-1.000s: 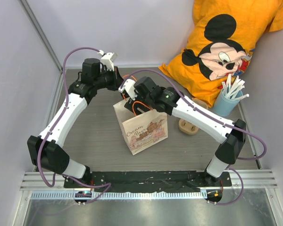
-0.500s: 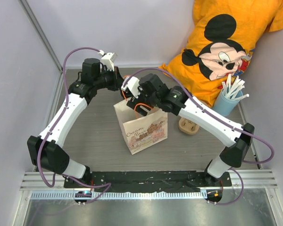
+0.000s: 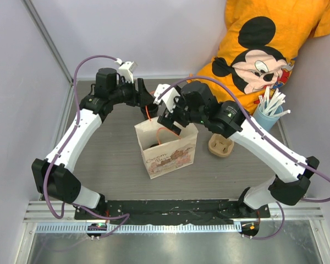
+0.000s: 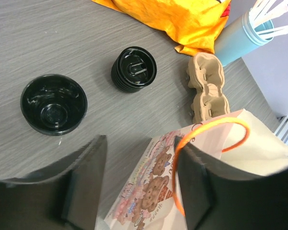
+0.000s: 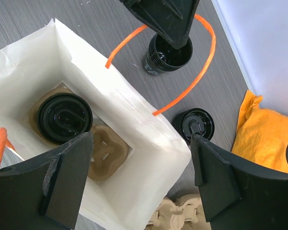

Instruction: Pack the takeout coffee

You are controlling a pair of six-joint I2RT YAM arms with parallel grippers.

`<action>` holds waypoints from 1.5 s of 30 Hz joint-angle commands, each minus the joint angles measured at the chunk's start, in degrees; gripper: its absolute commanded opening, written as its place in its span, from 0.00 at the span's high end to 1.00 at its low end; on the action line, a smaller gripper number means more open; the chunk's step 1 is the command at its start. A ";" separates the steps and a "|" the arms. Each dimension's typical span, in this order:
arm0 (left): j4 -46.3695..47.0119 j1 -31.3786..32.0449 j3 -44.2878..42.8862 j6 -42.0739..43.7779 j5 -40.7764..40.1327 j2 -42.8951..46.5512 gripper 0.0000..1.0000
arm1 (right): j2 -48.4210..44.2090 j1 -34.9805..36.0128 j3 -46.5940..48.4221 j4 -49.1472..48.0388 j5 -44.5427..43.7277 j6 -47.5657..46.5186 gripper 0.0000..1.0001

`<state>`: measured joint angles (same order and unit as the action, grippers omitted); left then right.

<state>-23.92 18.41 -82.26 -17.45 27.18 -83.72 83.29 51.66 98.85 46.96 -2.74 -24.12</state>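
Note:
The takeout coffee, a lidded black cup (image 5: 63, 118), sits in a beige pulp carrier (image 5: 103, 152) at the bottom of the paper bag (image 3: 166, 147). My right gripper (image 5: 143, 179) hangs open above the bag's mouth with nothing between its fingers. My left gripper (image 4: 141, 184) is open at the bag's far rim (image 4: 156, 189). The bag's orange handle (image 4: 212, 128) runs across the inner face of one finger and is not pinched. An open black cup without a lid (image 4: 54, 104) and a stack of black lids (image 4: 133, 68) stand on the table behind the bag.
A second pulp carrier (image 3: 220, 147) lies right of the bag. A light blue cup of white straws (image 3: 262, 120) stands at the far right. An orange Mickey Mouse shirt (image 3: 264, 49) covers the back right corner. Walls close in the table on the left and at the back.
My left gripper has opened and let go of the bag's handle. My right gripper has lifted out of the bag and drawn back to the right. The bag stands a little straighter.

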 commanded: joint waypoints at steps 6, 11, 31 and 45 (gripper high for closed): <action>1.51 0.22 -2.38 1.10 1.91 3.30 0.15 | -3.39 -3.49 2.05 -0.03 4.94 -0.32 0.11; 0.28 0.22 -3.17 2.25 3.05 4.09 0.00 | -4.45 -7.01 3.02 0.59 8.27 0.47 0.06; -6.84 0.22 -9.50 10.68 14.30 6.99 0.00 | -9.37 -21.77 -0.66 1.83 -6.18 4.69 0.00; -15.70 0.22 -15.21 19.28 19.67 9.28 0.00 | -16.66 -41.71 -17.10 -11.10 -14.05 4.17 0.09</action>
<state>-35.00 18.41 -92.47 -4.43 44.93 -77.58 69.97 13.85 83.48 41.98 -15.42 -19.42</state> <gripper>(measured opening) 0.996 0.913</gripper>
